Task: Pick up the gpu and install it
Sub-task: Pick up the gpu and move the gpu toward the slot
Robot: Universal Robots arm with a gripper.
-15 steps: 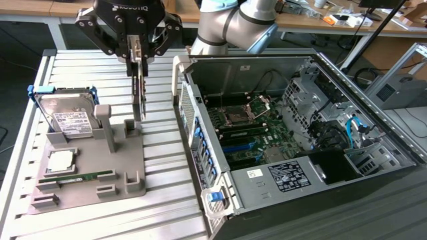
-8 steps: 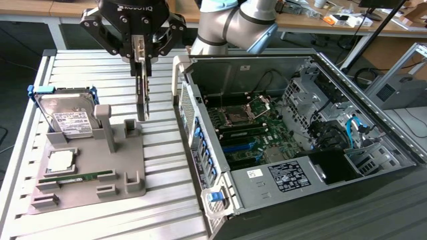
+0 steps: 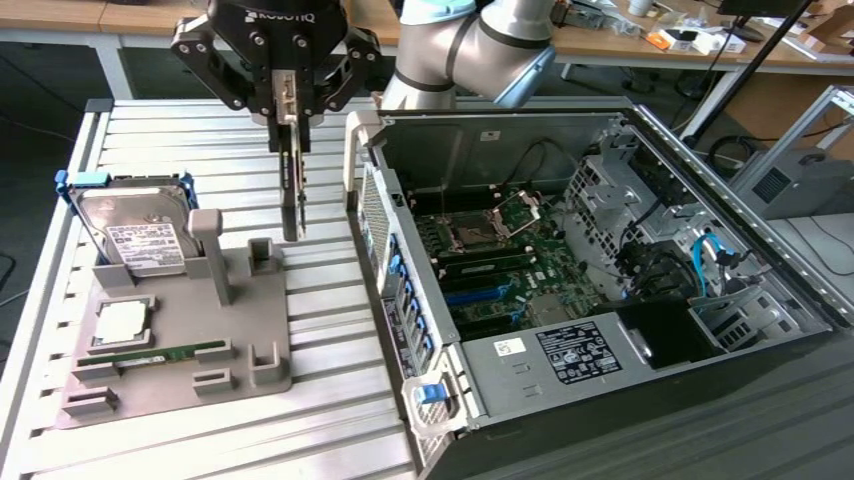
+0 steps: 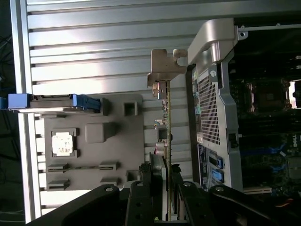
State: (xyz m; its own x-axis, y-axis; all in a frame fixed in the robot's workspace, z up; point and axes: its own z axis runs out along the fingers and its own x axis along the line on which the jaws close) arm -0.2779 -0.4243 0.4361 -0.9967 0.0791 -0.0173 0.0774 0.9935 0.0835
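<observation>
A ribbed metal table (image 3: pixel 200 130) carries everything here. Nearest in the exterior view is a grey tray (image 3: pixel 267 300) with a RAM stick (image 3: pixel 154 354) and a CPU (image 3: pixel 120 320) lying in its pockets. Behind them a hard drive (image 3: pixel 134 235) stands on edge in blue rails. On the exterior view's right sits an open case (image 3: pixel 507 385), its motherboard (image 3: pixel 494 270) exposed.

Between tray and case hangs the gpu (image 3: pixel 291 190), upright and edge-on, its lower end well above the bare table. In the wrist view, the silver bracket is at the end of the gpu (image 4: pixel 165 141) far from the claw. The gripper (image 3: pixel 290 125) pinches the card's upper end between its fingers (seen also at the wrist (image 4: pixel 165 188)). Farther back are the arm (image 3: pixel 467 45) and cluttered benches (image 3: pixel 641 45).
</observation>
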